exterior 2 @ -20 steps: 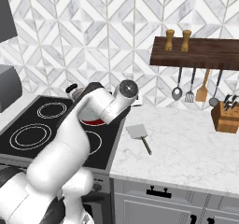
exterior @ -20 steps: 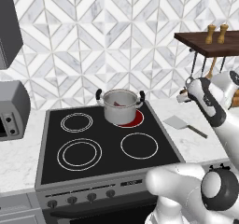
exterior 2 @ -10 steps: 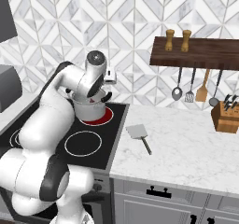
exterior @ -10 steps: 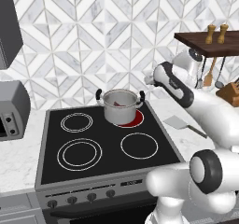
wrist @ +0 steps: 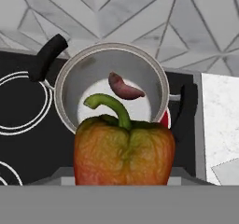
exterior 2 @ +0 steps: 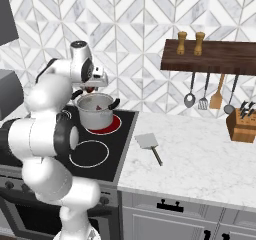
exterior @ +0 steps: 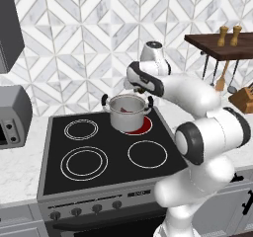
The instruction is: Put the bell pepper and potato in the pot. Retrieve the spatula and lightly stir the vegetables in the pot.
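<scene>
Clamped on the bell pepper, gripper poised just above the pot, at its back right rim in the left base view. Jaws set partway apart, pepper's body wedged between them. Finger tips themselves hidden behind the pepper in the hand view. Pepper glossy, orange-red, curved green stem pointing up toward the pot's mouth in that view; seen as a small red spot under the gripper in the right base view.

Pot directly beyond the pepper: shiny steel, cylindrical, two black side handles, upright on the back right burner, which glows red around the pot's base. Inside, a small reddish-brown oblong thing lying on the pale bottom, probably the potato; too small to tell for sure.

Stove black and glassy, three further ringed burners bare. Spatula flat on the marble counter to the right of the stove, well apart from the pot, blade toward the wall. Wooden shelf above, with two shakers on top and utensils hanging below; knife block at the far right.
</scene>
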